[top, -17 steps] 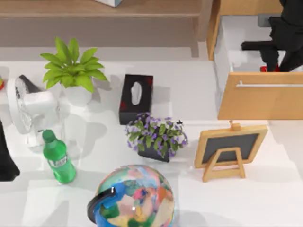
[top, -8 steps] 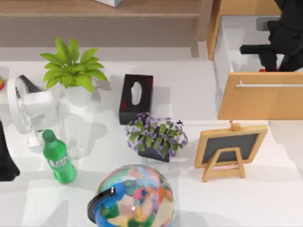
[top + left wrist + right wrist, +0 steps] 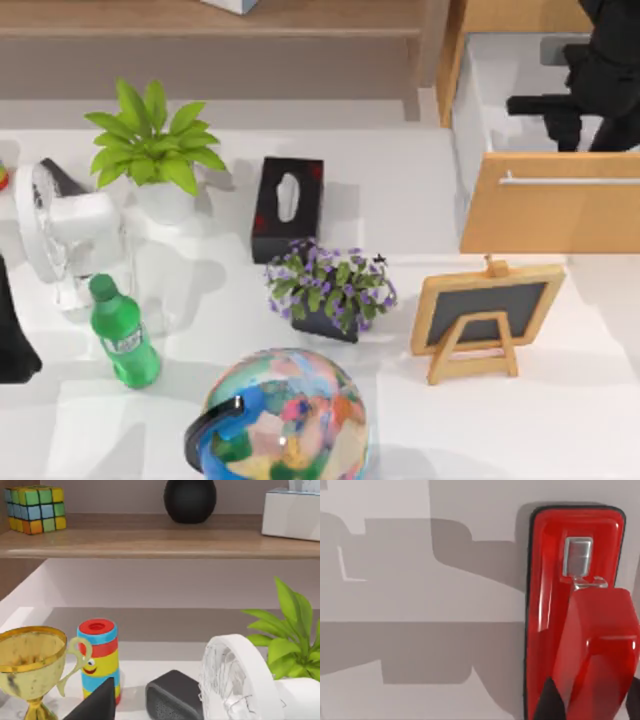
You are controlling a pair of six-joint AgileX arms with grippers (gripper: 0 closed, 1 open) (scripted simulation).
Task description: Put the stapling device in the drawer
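Hanging over the open drawer at the tabletop's right, my right fingers straddled the red stapler, which lay on the drawer's white floor; I couldn't tell if they actually pinched it. Compared with a second ago, that arm had lowered a bit. Left arm stayed parked at the left edge.
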